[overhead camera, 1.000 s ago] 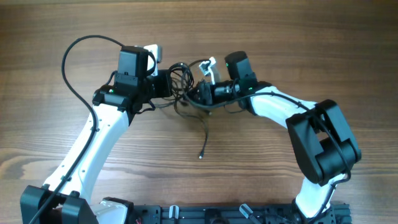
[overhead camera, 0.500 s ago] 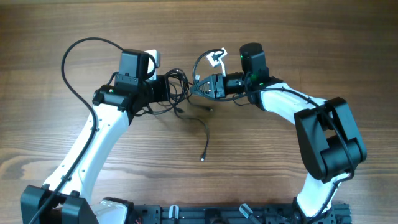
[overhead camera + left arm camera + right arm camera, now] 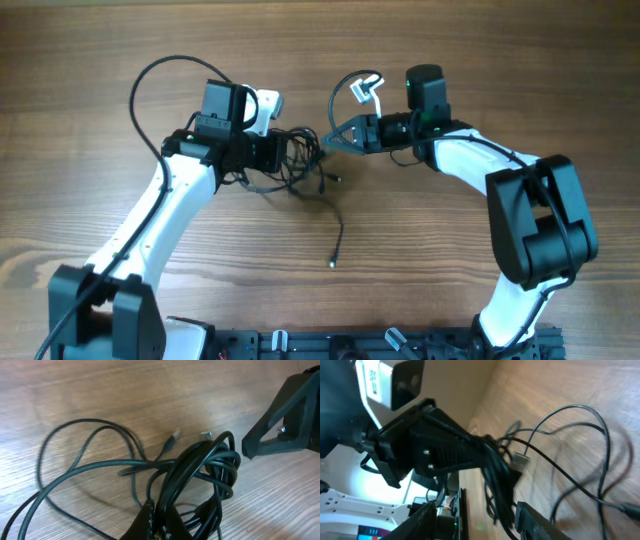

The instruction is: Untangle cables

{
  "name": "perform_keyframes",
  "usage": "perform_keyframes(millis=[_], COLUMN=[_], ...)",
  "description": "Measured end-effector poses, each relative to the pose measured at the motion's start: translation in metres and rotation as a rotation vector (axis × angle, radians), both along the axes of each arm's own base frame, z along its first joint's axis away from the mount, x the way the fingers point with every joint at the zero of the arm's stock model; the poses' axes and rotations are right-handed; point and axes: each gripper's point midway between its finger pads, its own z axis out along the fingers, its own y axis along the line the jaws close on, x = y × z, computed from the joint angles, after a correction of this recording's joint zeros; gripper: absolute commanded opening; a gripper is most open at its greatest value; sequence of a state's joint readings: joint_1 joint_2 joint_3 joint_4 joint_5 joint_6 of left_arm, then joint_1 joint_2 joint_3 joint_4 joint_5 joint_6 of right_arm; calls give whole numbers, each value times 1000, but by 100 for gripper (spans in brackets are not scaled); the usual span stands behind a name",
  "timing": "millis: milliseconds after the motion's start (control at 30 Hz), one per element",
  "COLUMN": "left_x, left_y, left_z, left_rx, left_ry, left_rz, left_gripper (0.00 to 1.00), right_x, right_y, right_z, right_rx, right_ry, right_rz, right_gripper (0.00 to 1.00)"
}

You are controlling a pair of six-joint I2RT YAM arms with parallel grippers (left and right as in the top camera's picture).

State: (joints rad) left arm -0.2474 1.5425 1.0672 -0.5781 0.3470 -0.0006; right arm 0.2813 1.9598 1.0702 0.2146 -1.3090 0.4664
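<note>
**Left gripper** (image 3: 268, 153): fingers pressed together on the cables (image 3: 298, 160). In the left wrist view several strands leave the clamp as one thick rope. The heavy arm cord (image 3: 150, 85) arching over the left arm is robot wiring (not part of the job).

**Cables:** a knotted bundle held up above the table (image 3: 450, 290), about midway between its left and right edges and on the side away from the arm bases. The left side of the bundle is in the left grip, and the loops spread rightward above the wood. A long tail (image 3: 340, 225) trails toward the near edge and ends in a small plug. A short plug end (image 3: 336, 180) lies just right of the bundle.

**Right gripper** (image 3: 335, 137): jaws spread in a V, tips aimed at the bundle, just beside it and holding nothing. The right wrist view is too blurred to show whether any strand lies between the jaws.

**Probable faults from this state:**

1. Knot tightens. Cause: the strands overlap closely where the right jaws point, so closing there would likely catch several at once, and pulling would cinch them.
2. Whole bundle drags. Cause: the left clamp holds a rope of strands, not a single one.
3. Plug snags. Cause: the free tail may be drawn through a loop.
4. Fingers collide. Cause: both grippers work close together.
</note>
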Motion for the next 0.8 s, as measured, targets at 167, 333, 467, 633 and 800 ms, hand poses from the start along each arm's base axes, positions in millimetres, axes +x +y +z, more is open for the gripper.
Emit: perform_keyframes(millis=[167, 333, 467, 633, 800], left_x=[-2, 2, 4, 1, -2], left_y=[-4, -7, -8, -17, -22], left_z=[-5, -2, 0, 4, 7], left_rx=[-21, -35, -45, -97, -126], left_ry=[23, 3, -6, 4, 11], left_rz=[-14, -19, -22, -50, -67], left_gripper=[4, 4, 4, 4, 4], right_x=[-5, -4, -2, 8, 18], right_y=[6, 5, 4, 3, -1], right_z=[-1, -6, -11, -19, -31], right_rx=[-4, -26, -51, -96, -159], right_ry=[5, 29, 42, 32, 30], right_rz=[15, -2, -25, -80, -148], right_gripper=[47, 49, 49, 49, 57])
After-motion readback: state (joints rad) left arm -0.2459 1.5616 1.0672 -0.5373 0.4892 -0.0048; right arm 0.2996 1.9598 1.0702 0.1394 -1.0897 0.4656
